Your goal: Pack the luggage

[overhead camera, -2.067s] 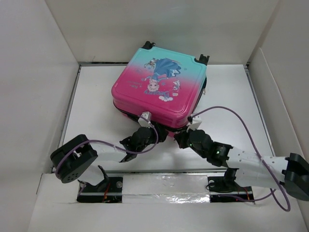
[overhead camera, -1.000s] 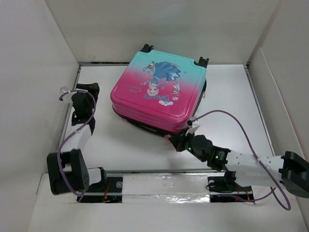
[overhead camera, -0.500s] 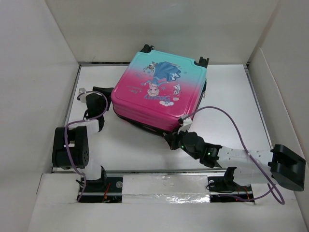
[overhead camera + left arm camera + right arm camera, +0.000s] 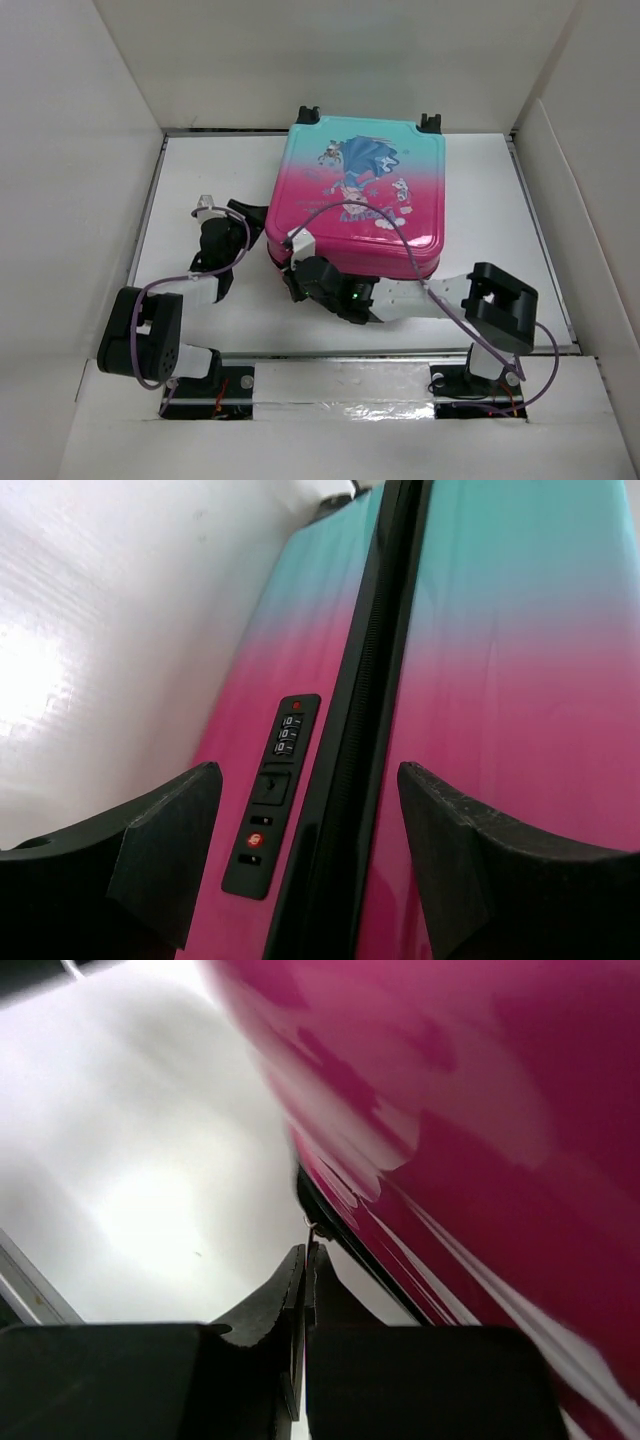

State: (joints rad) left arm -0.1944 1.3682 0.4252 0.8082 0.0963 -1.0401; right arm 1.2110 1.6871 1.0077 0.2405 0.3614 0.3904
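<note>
The luggage (image 4: pixel 360 195) lies flat and closed on the white table, pink at the near side, teal at the far side, wheels at the back. My left gripper (image 4: pixel 247 216) stands open at its left side. In the left wrist view the fingers (image 4: pixel 170 840) flank the black zipper seam (image 4: pixel 365 740) and the combination lock (image 4: pixel 275 780), pressing against the luggage (image 4: pixel 490 630). My right gripper (image 4: pixel 292 272) is at the front-left corner. In the right wrist view it (image 4: pixel 306 1252) is shut on a thin metal zipper pull (image 4: pixel 312 1232) under the pink shell (image 4: pixel 480 1090).
White walls (image 4: pixel 80 150) box in the table on the left, back and right. A raised ledge with the arm bases (image 4: pixel 340 380) runs along the near edge. Purple cables (image 4: pixel 360 212) loop over the suitcase front and by the left arm.
The luggage has turned square to the table and shifted right. My right gripper has travelled left along its front edge to the front-left corner. The left gripper has closed in on its left side.
</note>
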